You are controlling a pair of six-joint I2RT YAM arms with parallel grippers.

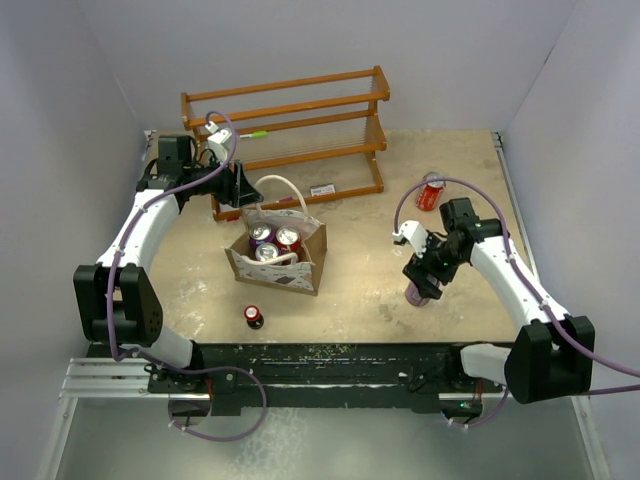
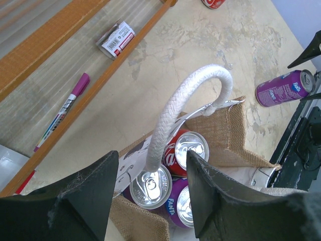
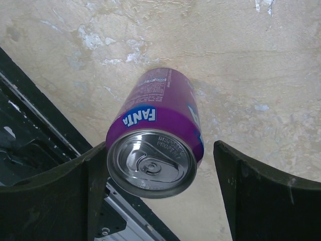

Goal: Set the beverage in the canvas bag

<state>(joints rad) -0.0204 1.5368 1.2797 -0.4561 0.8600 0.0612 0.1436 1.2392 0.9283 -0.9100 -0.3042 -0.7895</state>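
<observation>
Right gripper (image 3: 160,161), fingers open, sits around the purple Fanta can (image 3: 154,131) (ready to squeeze); left gripper (image 2: 153,164), open too, straddles the handle (image 2: 171,114) of the canvas bag (image 2: 226,131).

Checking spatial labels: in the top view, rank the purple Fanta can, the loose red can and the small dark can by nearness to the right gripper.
1. purple Fanta can: between the right gripper fingers.
2. red can: farther back.
3. small dark can: far left, near front.
</observation>
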